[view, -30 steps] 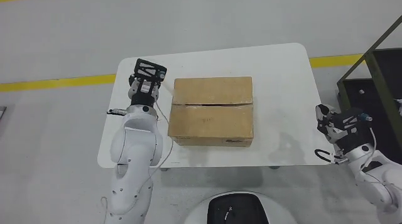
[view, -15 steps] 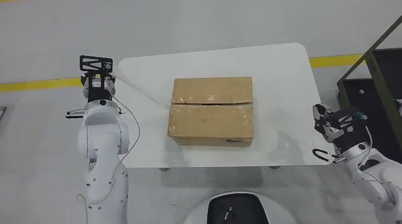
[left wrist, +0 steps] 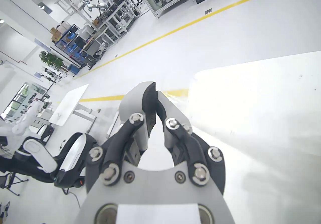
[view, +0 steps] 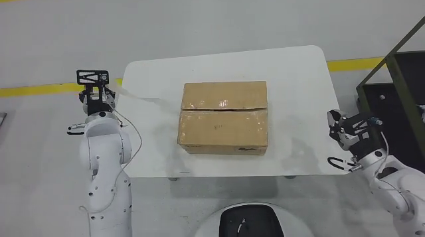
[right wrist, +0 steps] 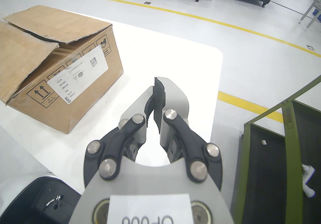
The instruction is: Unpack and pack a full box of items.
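Box (view: 224,117) sits mid-table (view: 299,78) with its flaps down, a bit nearer the front edge, with bare top all round and the widest strips running to the left and right edges. Left gripper (left wrist: 154,93) is out past the left edge over the floor, pinched on a clear tape (view: 149,96) strip that trails over the table, short of the box, and the right gripper (right wrist: 157,90) sits closed and empty at the right edge near the front corner, beside a green rack (right wrist: 288,119). From the top the flaps look flat, but the right wrist view shows them ragged and slightly lifted, plus a white label (right wrist: 77,73) on the side.
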Controlling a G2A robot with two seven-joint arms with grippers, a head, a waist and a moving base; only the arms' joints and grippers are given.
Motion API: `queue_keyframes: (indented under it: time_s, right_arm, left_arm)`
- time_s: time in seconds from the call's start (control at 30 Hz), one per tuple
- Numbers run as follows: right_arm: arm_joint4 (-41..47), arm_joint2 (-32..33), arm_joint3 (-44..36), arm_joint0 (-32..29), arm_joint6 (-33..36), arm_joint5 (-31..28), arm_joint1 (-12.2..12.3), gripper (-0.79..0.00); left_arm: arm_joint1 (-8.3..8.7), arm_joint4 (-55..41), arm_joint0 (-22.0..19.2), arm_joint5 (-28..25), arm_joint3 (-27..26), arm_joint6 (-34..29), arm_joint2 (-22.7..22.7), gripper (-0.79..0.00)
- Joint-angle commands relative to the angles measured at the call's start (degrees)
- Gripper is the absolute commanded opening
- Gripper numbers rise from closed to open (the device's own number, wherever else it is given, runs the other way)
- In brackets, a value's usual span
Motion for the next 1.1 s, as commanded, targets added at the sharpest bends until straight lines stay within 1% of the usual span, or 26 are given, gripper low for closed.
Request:
queue_keyframes:
  time_s: [0.0, 0.1, 0.2, 0.27, 0.37, 0.47, 0.5, 0.57, 0.67, 0.73, 0.83, 0.97, 1.07]
  right_arm:
    - [-0.08, -0.01, 0.12, 0.13, 0.17, -0.13, -0.01, -0.785]
    - [-0.17, -0.01, 0.22, 0.28, 0.28, -0.32, -0.04, -0.785]
    - [-0.26, 0.00, 0.25, 0.34, 0.35, -0.35, -0.07, -0.785]
    - [-0.24, 0.01, 0.27, 0.37, 0.47, -0.51, -0.08, -0.785]
    - [-0.20, 0.14, 0.43, 0.46, 0.53, -0.69, -0.10, -0.785]
    - [-0.13, 0.42, 0.66, 0.58, 0.72, -0.86, -0.10, -0.785]
    - [-0.07, 0.54, 0.79, 0.62, 0.71, -0.90, -0.10, -0.785]
    - [-0.11, 0.70, 0.99, 0.72, 0.74, -1.07, -0.09, -0.785]
    - [0.10, 0.89, 1.34, 0.83, 0.62, -1.14, -0.11, -0.785]
    - [0.15, 0.95, 1.49, 0.86, 0.55, -1.16, -0.13, -0.785]
    - [0.35, 1.11, 1.64, 0.71, 0.30, -1.13, -0.17, -0.785]
    - [0.70, 1.62, 1.92, 0.13, -0.32, -1.08, -0.20, -0.785]
    - [0.87, 2.13, 2.13, -0.44, -0.79, -1.00, -0.22, -0.785]
  left_arm:
    - [0.07, 0.39, 0.05, 0.29, 0.32, -0.27, -0.63, 0.000]
    - [0.24, 1.99, 0.03, 0.89, 0.85, -1.18, -1.87, 0.000]
    - [0.32, 1.52, 0.15, 1.00, 0.32, -1.46, -2.83, 0.000]
    - [0.31, 1.46, 1.25, -0.05, -1.36, -1.25, -2.32, 0.000]
    - [0.19, 0.31, 3.86, -2.65, -5.97, -1.27, -0.55, 0.000]
    - [0.03, -0.99, 6.93, -7.12, -10.99, -1.03, 3.22, 0.000]
    - [-0.02, -1.24, 8.00, -9.18, -12.32, -0.85, 5.11, 0.000]
    - [-0.20, -2.31, 9.38, -11.56, -14.03, -1.53, 8.21, 0.000]
    - [-0.57, -4.21, 10.98, -15.98, -14.80, -1.24, 15.00, 0.000]
    - [-0.79, -3.01, 11.13, -17.42, -13.80, -1.34, 19.13, 0.000]
    - [-1.39, -1.94, 10.28, -17.49, -11.18, -0.79, 25.40, 0.000]
    - [-2.16, 2.27, 6.73, -16.36, -6.89, -1.59, 31.03, 0.000]
    - [-2.70, 5.60, 3.92, -16.93, -3.45, -2.43, 34.45, 0.000]
